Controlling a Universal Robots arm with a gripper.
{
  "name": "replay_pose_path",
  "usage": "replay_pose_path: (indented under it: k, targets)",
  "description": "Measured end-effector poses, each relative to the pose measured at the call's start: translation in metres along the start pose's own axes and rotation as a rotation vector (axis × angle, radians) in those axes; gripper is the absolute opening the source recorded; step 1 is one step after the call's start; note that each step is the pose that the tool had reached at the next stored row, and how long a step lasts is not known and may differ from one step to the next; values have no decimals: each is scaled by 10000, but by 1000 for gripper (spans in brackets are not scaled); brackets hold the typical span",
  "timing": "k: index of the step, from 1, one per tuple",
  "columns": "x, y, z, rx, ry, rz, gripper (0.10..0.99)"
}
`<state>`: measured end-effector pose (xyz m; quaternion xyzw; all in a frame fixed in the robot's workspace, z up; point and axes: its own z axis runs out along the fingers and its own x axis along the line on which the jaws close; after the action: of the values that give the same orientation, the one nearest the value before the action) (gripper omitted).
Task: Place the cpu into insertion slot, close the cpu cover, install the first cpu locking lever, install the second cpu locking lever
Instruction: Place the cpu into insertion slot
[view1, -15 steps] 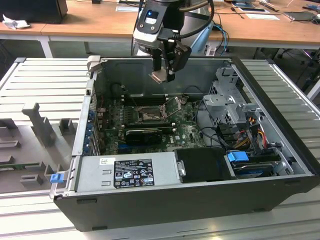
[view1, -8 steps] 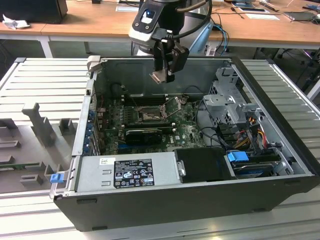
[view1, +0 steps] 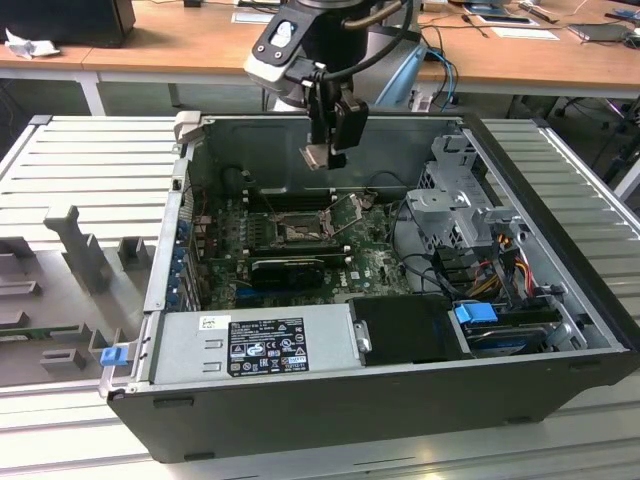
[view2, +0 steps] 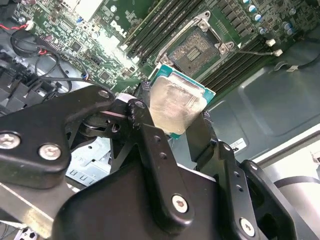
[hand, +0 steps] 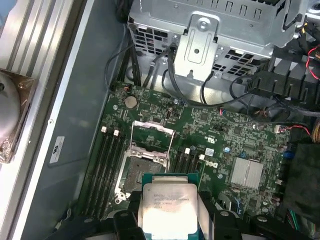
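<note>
The gripper (view2: 173, 119) is clamped on the cpu (view2: 175, 97), with one of the fingers (view2: 146, 125) against each opposite edge. The cpu hangs in the air, well apart from the insertion slot (hand: 141, 169) below the gripper. The slot is uncovered and its contacts are exposed. Around the slot, the green motherboard (hand: 215, 130) lies inside the open case (view1: 380, 400).

The cpu (view2: 175, 105) has a dull, brushed silver metal top over a green edge. The hand (view2: 172, 125) is matt black with shiny screws (view2: 180, 202). The slot (hand: 137, 172) has a bright metal rim. The case (view1: 400, 400) is dark matt metal.
</note>
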<state>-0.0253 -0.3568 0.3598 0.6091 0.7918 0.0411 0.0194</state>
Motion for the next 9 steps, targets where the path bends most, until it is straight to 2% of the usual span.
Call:
replay_pose_path:
  k: [4,7,9]
  targets:
    - [0,-4,34,-2,-23,221,529]
    - [-1,-6,50,-20,-98,1086,529]
    - [-1,-7,65,-24,-121,1337,529]
